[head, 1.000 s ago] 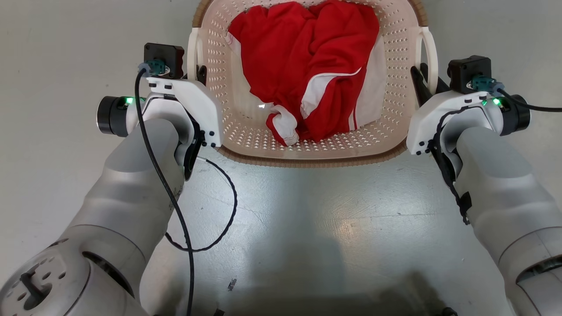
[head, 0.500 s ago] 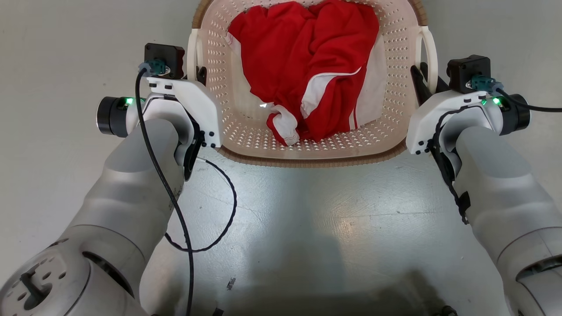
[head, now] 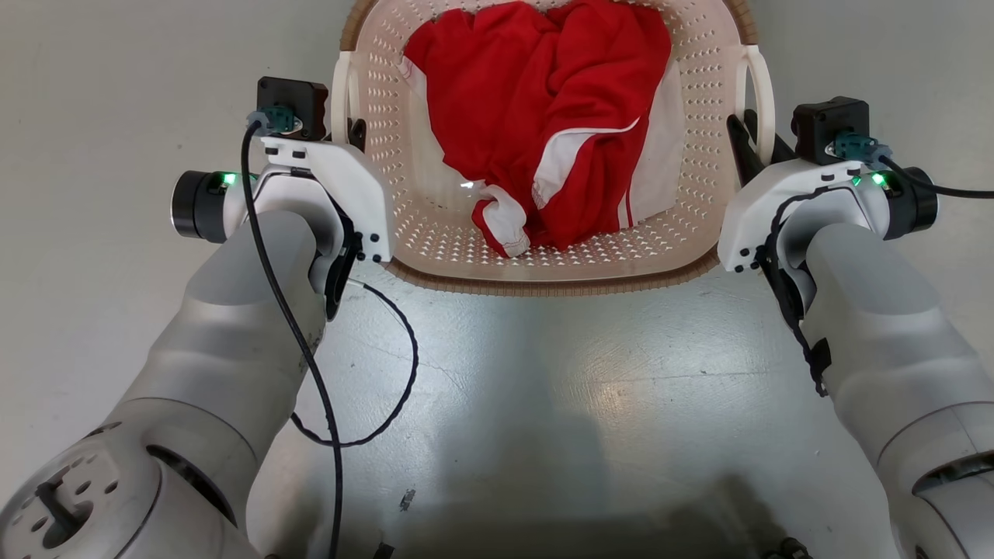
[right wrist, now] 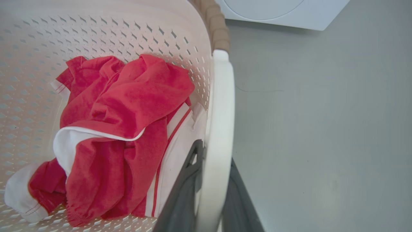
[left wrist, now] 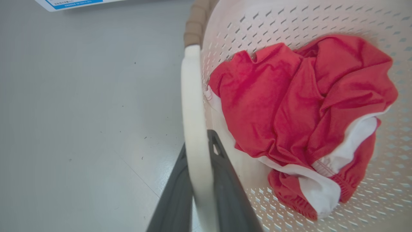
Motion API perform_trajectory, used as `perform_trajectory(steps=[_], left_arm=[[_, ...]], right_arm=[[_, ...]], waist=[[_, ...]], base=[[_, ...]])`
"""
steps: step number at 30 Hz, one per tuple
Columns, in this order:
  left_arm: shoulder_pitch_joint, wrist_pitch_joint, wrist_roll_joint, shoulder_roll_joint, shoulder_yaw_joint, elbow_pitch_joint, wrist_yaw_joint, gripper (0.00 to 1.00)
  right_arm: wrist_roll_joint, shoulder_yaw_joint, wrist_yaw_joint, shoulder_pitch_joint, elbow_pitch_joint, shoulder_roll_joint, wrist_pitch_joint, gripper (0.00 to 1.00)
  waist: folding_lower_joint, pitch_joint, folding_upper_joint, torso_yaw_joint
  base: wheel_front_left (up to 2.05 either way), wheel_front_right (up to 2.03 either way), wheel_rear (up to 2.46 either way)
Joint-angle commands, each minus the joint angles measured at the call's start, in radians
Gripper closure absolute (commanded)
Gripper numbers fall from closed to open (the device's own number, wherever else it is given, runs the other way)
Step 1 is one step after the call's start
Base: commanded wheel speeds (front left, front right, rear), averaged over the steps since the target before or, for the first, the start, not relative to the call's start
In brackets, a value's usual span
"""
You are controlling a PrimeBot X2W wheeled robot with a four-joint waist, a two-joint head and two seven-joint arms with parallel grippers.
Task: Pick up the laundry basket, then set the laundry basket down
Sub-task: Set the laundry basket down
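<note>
The cream perforated laundry basket (head: 435, 233) with its brown woven-look rim (head: 543, 287) lies at the top middle of the head view, holding a crumpled red and white garment (head: 536, 101). My left gripper (head: 356, 133) is shut on the basket's left white loop handle (head: 340, 85). In the left wrist view the two dark fingers (left wrist: 228, 193) pinch that handle (left wrist: 193, 106). My right gripper (head: 745, 144) is shut on the right loop handle (head: 759, 85), and its fingers (right wrist: 180, 199) clamp the handle (right wrist: 220, 112) from both sides. Whether the basket's bottom touches the floor is hidden.
Grey glossy floor (head: 543, 404) surrounds the basket. A white washing machine (right wrist: 273, 13) stands beyond the basket's right side. A white edge with a blue label (left wrist: 74, 3) shows beyond the left side. A black cable (head: 396, 388) loops off my left forearm.
</note>
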Motion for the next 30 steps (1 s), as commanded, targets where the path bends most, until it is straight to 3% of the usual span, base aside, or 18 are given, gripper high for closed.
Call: perform_trajectory(steps=[1, 16, 17, 18, 19, 30], left_arm=[[-0.029, -0.001, -0.001, 0.021, 0.006, -0.004, -0.004, 1.0], [-0.03, 0.013, -0.007, 0.027, 0.003, -0.004, 0.006, 1.0], [-0.03, 0.015, -0.01, 0.027, 0.006, -0.004, 0.01, 0.68], [-0.029, 0.019, -0.012, 0.027, 0.007, -0.004, 0.017, 0.18], [-0.027, 0.024, -0.013, 0.028, 0.007, -0.004, 0.022, 0.0], [-0.015, 0.033, -0.022, 0.023, 0.008, -0.004, 0.045, 0.0]], right_arm=[[-0.014, 0.021, 0.008, 0.044, -0.011, 0.029, -0.011, 1.0], [0.027, 0.055, 0.008, 0.045, -0.018, 0.029, -0.013, 1.0], [0.023, 0.048, 0.008, 0.042, -0.017, 0.029, -0.014, 0.71], [0.018, 0.041, 0.008, 0.04, -0.017, 0.029, -0.015, 0.0], [0.011, 0.032, 0.008, 0.037, -0.017, 0.029, -0.016, 0.0], [-0.073, -0.066, 0.008, 0.042, -0.043, 0.029, -0.022, 0.0]], waist=[[0.0, 0.001, 0.0, 0.0], [0.0, 0.006, 0.0, -0.006], [0.0, 0.007, 0.0, -0.007], [0.0, 0.007, 0.0, -0.007], [0.0, 0.008, 0.0, -0.008], [0.0, -0.01, 0.0, -0.007]], base=[[0.0, 0.0, 0.0], [0.0, 0.0, 0.0], [0.0, 0.0, 0.0], [0.0, 0.0, 0.0], [0.0, 0.0, 0.0], [0.0, 0.0, 0.0]])
